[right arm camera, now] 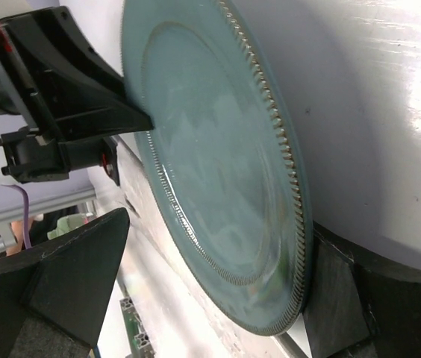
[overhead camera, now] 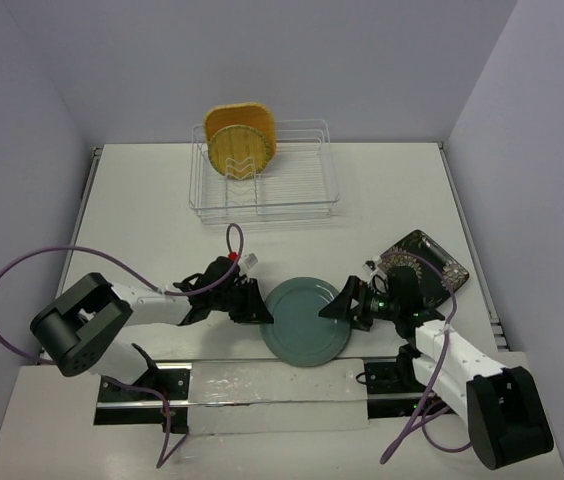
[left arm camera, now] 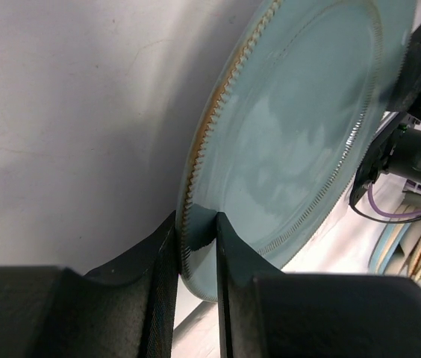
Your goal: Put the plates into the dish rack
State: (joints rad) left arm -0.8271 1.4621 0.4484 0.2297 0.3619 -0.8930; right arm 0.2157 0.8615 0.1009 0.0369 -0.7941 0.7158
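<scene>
Though flat and face-up on the table (overhead camera: 142,200), teal plate (overhead camera: 307,322) rim-clenched in left tool (left arm camera: 195,227), right tool (overhead camera: 342,310) agape.

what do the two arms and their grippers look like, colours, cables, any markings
Both arms are alike: white tube links between black boxy joint housings, left arm, right arm. A thin purple cable loops loose beside each. The left gripper and right gripper are matte black with broad wedge-shaped fingers. A small red tab sits near the left wrist.
</scene>
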